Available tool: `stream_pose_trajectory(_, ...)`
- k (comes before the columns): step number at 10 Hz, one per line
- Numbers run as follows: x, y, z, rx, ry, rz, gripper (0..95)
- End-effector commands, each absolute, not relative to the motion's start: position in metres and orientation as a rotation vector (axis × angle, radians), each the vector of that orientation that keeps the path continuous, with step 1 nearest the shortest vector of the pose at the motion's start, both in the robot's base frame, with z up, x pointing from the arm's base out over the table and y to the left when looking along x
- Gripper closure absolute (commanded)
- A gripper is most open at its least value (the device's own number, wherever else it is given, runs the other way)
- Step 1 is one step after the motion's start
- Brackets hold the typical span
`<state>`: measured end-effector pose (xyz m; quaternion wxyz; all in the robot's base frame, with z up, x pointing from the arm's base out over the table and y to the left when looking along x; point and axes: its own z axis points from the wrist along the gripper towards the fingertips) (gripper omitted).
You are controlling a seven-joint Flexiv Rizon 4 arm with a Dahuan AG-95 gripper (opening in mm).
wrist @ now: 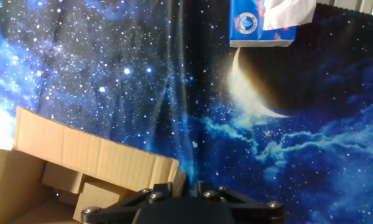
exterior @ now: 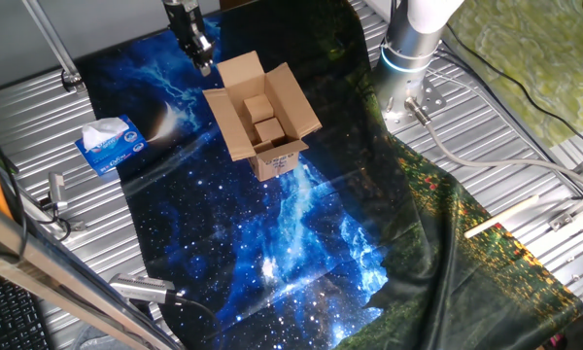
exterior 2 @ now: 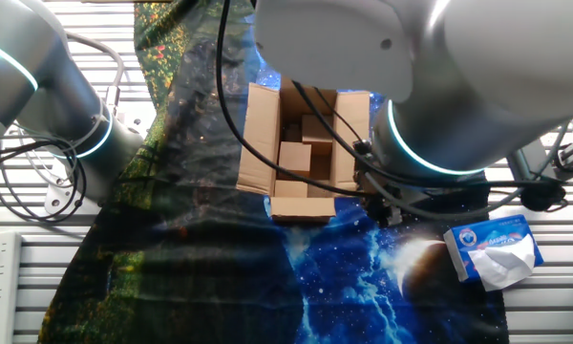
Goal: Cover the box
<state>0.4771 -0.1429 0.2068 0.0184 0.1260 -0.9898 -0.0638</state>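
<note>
The box point(exterior: 235, 124) is a small brown carton that stands open on the starry blue cloth, its four flaps spread outward. Smaller cardboard pieces lie inside it, and a white label point(exterior: 278, 163) faces the front. The box also shows in the other fixed view point(exterior 2: 259, 143) and in the hand view point(wrist: 93, 152). My gripper point(exterior: 204, 58) hangs just beside the far left flap, at about its height. In the hand view the gripper point(wrist: 183, 185) shows a narrow gap between its two dark fingers, with the flap's corner at that gap. It holds nothing.
A blue and white tissue box point(exterior: 112, 144) lies on the cloth's left edge, also in the other fixed view point(exterior 2: 497, 250) and the hand view point(wrist: 264, 22). The arm's base point(exterior: 408, 58) stands to the right of the carton. Ridged metal table point(exterior: 525, 126) surrounds the cloth.
</note>
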Motion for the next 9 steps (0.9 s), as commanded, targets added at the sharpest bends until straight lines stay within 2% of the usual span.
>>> stream_pose_trajectory(1, 0.4773, -0.1430, 0.2070, 0.403, -3.057, -0.175, 76.0)
stream_pose_trajectory(9, 0.4773, -0.1430, 0.2070, 0.326, -3.000, -0.132, 76.0)
